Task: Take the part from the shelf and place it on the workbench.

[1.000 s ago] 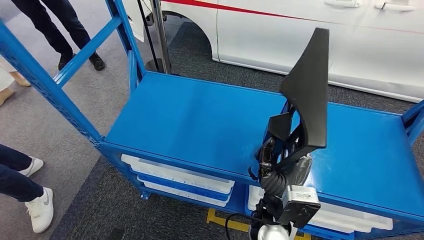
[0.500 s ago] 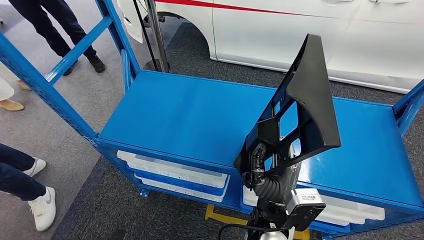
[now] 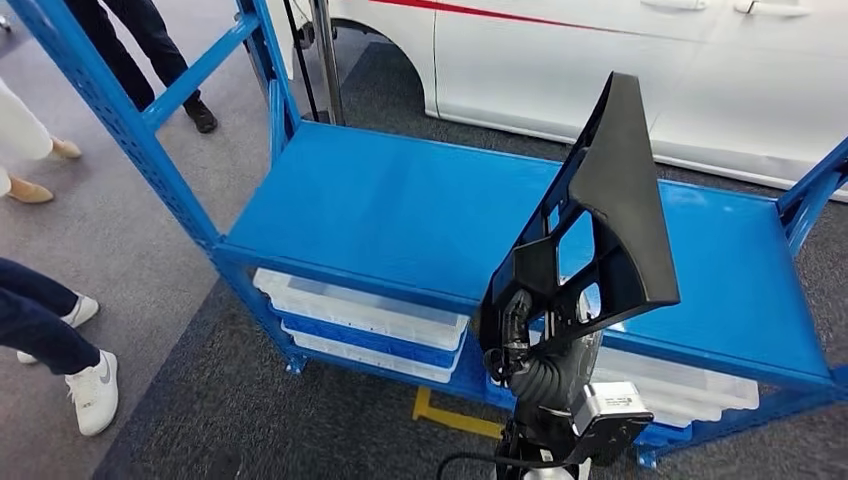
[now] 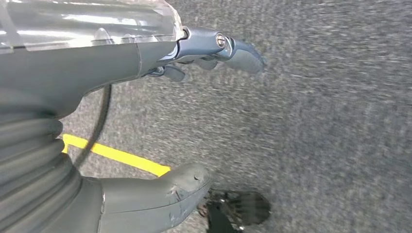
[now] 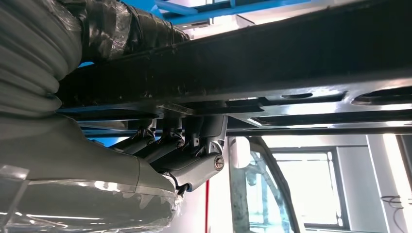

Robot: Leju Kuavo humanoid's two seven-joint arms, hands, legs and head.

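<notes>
At the far left of the head view stand people: a white shoe (image 3: pixel 92 392) and dark trouser leg at lower left, a tan shoe (image 3: pixel 30 191) higher on the left edge, and dark legs with a black shoe (image 3: pixel 201 116) at upper left; all on grey floor. Next comes the blue shelf (image 3: pixel 400 205), its flat deck running from upper left centre toward the right edge, with slanted uprights at the left and right ends; white trays (image 3: pixel 360 315) sit in the tier beneath the deck; a white car (image 3: pixel 600 60) fills the top of the frame behind it. Right of centre, the right hand (image 3: pixel 520 325) grips the part (image 3: pixel 615 190), a black, flat, roughly triangular panel with cut-out openings near its base; it is held in the air in front of the shelf's near edge, apart from the deck; its long axis stands nearly upright, the narrow tip pointing up and slightly right toward the top of the frame, the wide base down at the hand. In the right wrist view the part (image 5: pixel 272 63) runs as a dark bar across the frame with the dark fingers (image 5: pixel 192 141) curled up against its underside. In the left wrist view the left hand (image 4: pixel 145 126) hangs over grey carpet, released, thumb and fingers apart with nothing between; a yellow floor line (image 4: pixel 116 156) crosses at lower left.
</notes>
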